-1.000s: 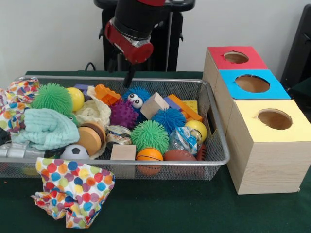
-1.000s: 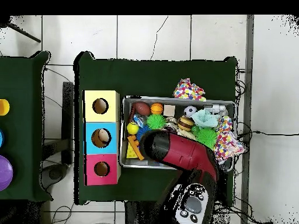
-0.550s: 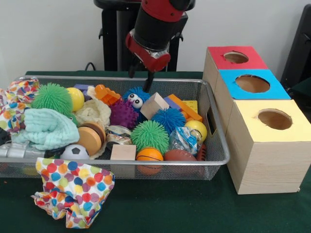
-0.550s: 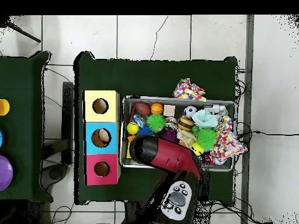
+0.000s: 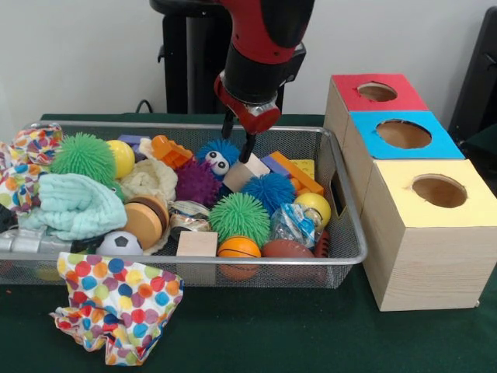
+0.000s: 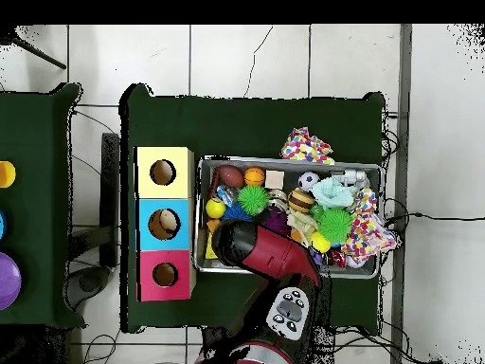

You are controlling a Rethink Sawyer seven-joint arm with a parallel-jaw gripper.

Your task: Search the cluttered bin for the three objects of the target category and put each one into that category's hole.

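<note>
My gripper [image 5: 238,141] hangs open and holds nothing, low over the back middle of the wire bin [image 5: 342,260]. Its fingertips are just above a tan wooden block [image 5: 239,176] and a blue fuzzy ball with eyes [image 5: 217,154]. Around them lie a purple spiky ball [image 5: 196,183], a blue spiky ball [image 5: 270,191], a green spiky ball [image 5: 240,217] and orange bricks [image 5: 297,174]. Right of the bin stand three boxes with holes, topped red [image 5: 377,92], blue [image 5: 402,134] and yellow [image 5: 439,190]. In the overhead view the arm [image 6: 260,251] hides the gripper.
A wooden cube [image 5: 196,244], a basketball [image 5: 238,249], a football [image 5: 286,249] and a yellow ball [image 5: 314,205] lie at the bin's front. A mint knit cloth [image 5: 76,205] and another green spiky ball [image 5: 83,156] fill the left. A polka-dot cloth [image 5: 116,305] hangs over the front rim.
The arm has swung right along the bin's back and come down. The gripper now sits low over the wooden block and stays open.
</note>
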